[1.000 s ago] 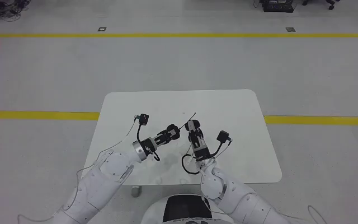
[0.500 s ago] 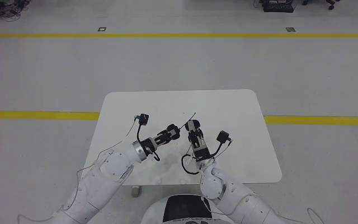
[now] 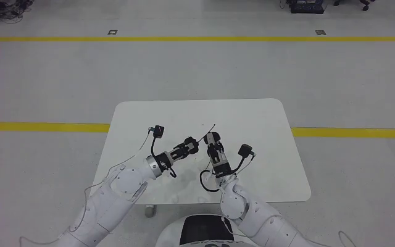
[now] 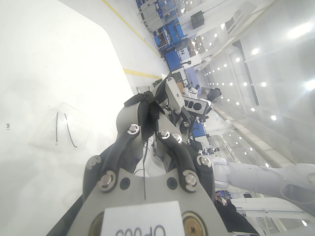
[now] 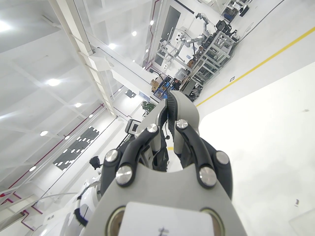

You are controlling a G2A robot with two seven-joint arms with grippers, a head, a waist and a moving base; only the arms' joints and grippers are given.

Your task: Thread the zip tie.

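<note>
The zip tie (image 4: 145, 173) is a thin black strip, held above the middle of the table (image 3: 265, 117). One stretch is pinched in the closed left tool (image 4: 147, 109) and trails straight back along it. A fine free end is seen projecting from the closed right tool (image 3: 212, 137) toward the table's far edge.

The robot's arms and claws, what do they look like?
The left arm and right arm are smooth, rounded white shells with thin black cables looping near the wrists. The left gripper and right gripper each have a grey metal base, black curved links with silver bolts, pale grey fingers with black pads, and a white sticker.
</note>
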